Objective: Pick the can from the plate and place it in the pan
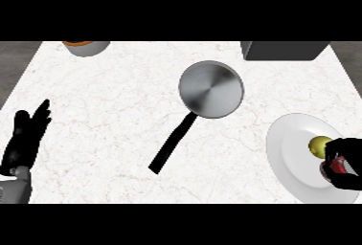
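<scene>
White marble with faint brownish veining is filling the whole counter, and the pan is serving as the marker for everything else.

Nearest the viewer and right of the pan, the right hand is curling its black fingers round the can; only a sliver of red and pale metal is peeking out between them. That can is sitting over the right part of the white plate, a smooth, glossy round dish lying below and to the right of the pan. Just beside the hand, on the side toward the pan, a small yellow-green round thing is resting on the plate, touching or nearly touching the fingers; what it is, I cannot tell.

Far to the left of the pan, the left hand is resting open, fingers straight and pointing up, holding nothing.

Now the pan itself: a round, brushed steel bowl, shiny grey, with a long black handle slanting down and left toward the viewer. Bare marble is lying between plate and pan.

Beyond the pan to the right, a dark grey boxy thing is sitting at the counter's far edge. Beyond it to the left, a grey round vessel with an orange inside is poking in, cut off at the top.
</scene>
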Controlling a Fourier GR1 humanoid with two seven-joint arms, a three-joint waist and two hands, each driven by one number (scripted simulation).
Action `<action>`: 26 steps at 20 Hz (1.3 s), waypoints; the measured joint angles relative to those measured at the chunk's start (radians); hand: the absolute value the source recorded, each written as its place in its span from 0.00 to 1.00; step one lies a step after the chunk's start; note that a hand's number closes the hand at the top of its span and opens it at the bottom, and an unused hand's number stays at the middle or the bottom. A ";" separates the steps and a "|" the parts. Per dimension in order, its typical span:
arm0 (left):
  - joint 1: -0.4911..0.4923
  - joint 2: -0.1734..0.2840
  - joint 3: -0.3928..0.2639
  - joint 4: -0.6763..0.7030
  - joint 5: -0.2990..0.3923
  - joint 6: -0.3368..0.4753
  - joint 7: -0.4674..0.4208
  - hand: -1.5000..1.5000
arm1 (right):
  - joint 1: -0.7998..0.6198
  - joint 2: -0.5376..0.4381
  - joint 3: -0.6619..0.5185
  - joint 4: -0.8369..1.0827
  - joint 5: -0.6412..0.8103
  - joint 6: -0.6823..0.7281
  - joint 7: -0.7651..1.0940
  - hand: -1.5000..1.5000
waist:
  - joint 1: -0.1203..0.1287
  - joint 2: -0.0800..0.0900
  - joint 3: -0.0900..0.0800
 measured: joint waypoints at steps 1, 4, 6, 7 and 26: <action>-0.009 0.001 0.008 0.011 -0.002 -0.004 -0.003 0.50 | 0.005 0.002 -0.009 -0.011 0.003 0.003 -0.006 1.00 | -0.001 0.000 0.000; 0.002 -0.011 0.011 -0.012 -0.011 -0.004 0.008 0.50 | 0.016 0.018 -0.036 -0.026 0.002 0.006 -0.021 1.00 | -0.002 0.000 0.000; 0.005 -0.007 0.023 -0.021 -0.006 -0.021 0.013 0.50 | 0.017 0.033 -0.056 -0.038 -0.001 0.008 -0.020 1.00 | -0.002 0.000 0.000; 0.003 -0.011 0.022 -0.026 -0.010 -0.020 0.019 0.50 | 0.007 0.047 -0.061 -0.034 0.003 0.006 -0.011 1.00 | -0.002 0.000 0.000; -0.006 -0.035 0.041 0.023 -0.036 -0.028 -0.027 0.50 | -0.153 0.219 -0.132 -0.230 -0.072 -0.236 -0.072 1.00 | -0.002 -0.001 0.000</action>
